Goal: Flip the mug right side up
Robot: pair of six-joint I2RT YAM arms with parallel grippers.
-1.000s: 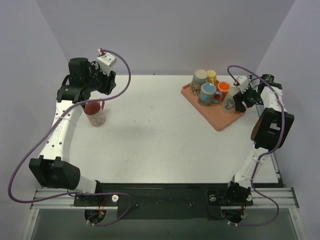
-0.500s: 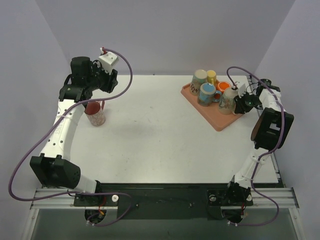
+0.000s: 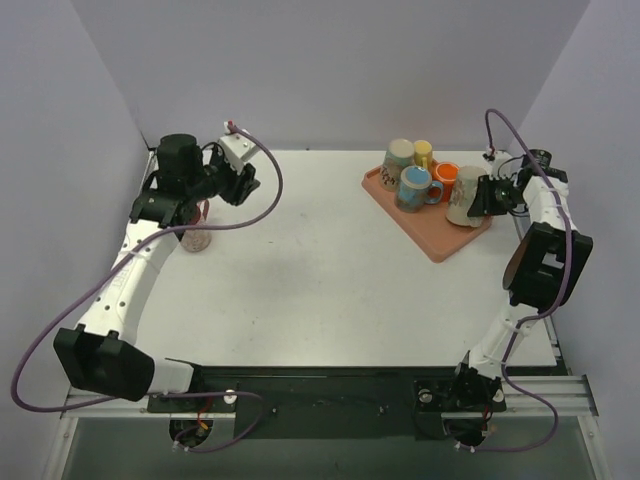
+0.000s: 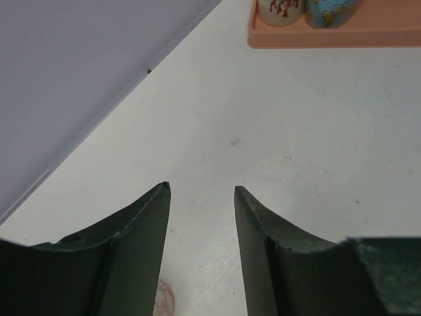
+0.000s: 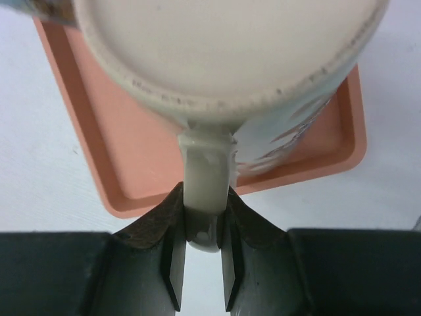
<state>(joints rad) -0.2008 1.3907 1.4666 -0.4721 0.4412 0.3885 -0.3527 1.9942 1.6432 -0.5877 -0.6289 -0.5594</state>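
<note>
Soft, even light falls from overhead; the white worktop [image 3: 330,270] is bright and carries only faint, diffuse shadows. In the right wrist view the close mug [image 5: 223,59] is slightly blurred. The left claw [image 4: 200,191] shows dark, nearly featureless.

I see a cream mug [image 5: 223,59] with a muted printed pattern, against a salmon-pink tray [image 5: 99,164]. On the tray I make out a blue globe-patterned mug [image 3: 413,187], an orange mug [image 3: 446,174], a yellow mug [image 3: 423,151] and a cream red-marked mug [image 4: 281,10]. The table [image 3: 320,270] is white.
</note>
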